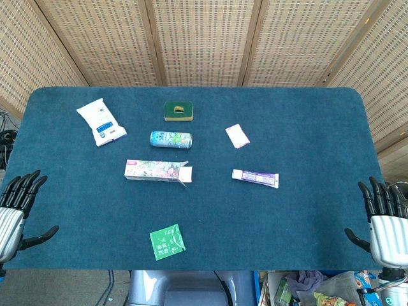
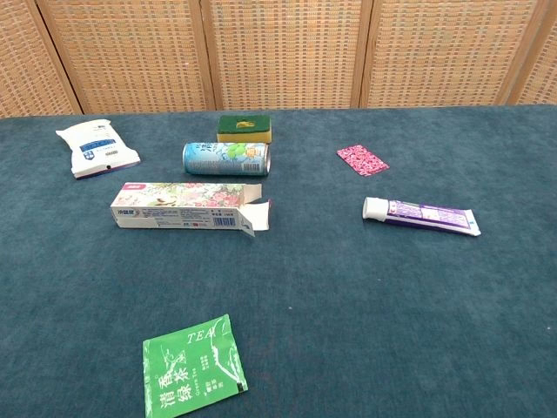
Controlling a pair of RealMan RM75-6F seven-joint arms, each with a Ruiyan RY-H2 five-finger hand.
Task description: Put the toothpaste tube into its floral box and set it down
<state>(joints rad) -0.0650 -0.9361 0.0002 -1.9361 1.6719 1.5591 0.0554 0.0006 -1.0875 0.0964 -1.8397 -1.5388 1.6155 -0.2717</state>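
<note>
Two robot hands, left robot hand [image 1: 16, 207] and right robot hand [image 1: 386, 220], fingers apart, green packet [image 2: 193, 368] reading "TEA", floral box [image 2: 187, 207] flap open

Blue-clothed table [image 1: 306, 115]: toothpaste tube [image 1: 255, 178], floral box [image 1: 158, 171], can [image 1: 170, 139].

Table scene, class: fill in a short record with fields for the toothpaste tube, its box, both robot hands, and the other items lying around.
tube: toothpaste tube lies flat, cap toward the box, apart from it
box: floral box lies flat, end flap open toward the tube
left robot hand: open, at the table's near edge, holding nothing
right robot hand: open, at the near edge, holding nothing
other items: can, sponge, wipes pack, pink card, green tea packet
task state: not started
</note>
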